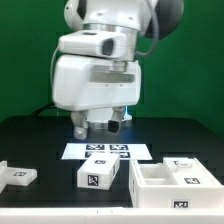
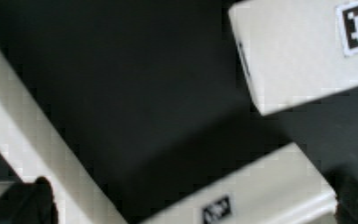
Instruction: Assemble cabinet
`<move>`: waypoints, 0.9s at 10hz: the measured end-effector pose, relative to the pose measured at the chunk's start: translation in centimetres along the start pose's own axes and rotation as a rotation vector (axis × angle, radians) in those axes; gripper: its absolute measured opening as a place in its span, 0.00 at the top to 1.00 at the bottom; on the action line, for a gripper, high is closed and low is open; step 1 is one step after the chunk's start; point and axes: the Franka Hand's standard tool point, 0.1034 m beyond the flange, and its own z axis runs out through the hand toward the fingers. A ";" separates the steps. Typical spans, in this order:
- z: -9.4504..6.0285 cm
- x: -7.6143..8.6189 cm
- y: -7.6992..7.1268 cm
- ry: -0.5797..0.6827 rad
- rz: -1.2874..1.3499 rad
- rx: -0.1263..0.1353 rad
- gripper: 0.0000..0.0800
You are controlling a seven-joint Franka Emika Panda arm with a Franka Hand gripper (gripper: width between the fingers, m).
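The cabinet [image 1: 150, 180], a thick-walled white box with square tags, stands at the front of the exterior view's right, partly cut off by the frame. My gripper [image 1: 100, 127] hangs open and empty above the black table, in front of the marker board [image 1: 108, 152], well away from the cabinet. In the wrist view, two dark fingertips show at the picture's edge. Between the jaws there is only table and a white tagged part [image 2: 229, 195]. I cannot tell which part that is.
A small white tagged block [image 1: 100, 175] lies in front of the marker board. Another white tagged piece [image 1: 18, 175] lies at the front of the exterior view's left. The wrist view also shows a white tagged panel [image 2: 300, 55] and a long white edge [image 2: 25, 120].
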 end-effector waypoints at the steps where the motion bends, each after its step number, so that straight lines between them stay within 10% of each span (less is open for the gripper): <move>1: 0.3 -1.3 0.6 -0.008 0.043 0.016 0.00; 5: 0.1 -0.7 0.6 -0.031 0.237 0.043 0.00; 6: 0.6 -1.9 1.5 0.018 0.353 0.018 0.00; 9: 1.6 -6.9 4.8 0.021 0.702 0.065 0.00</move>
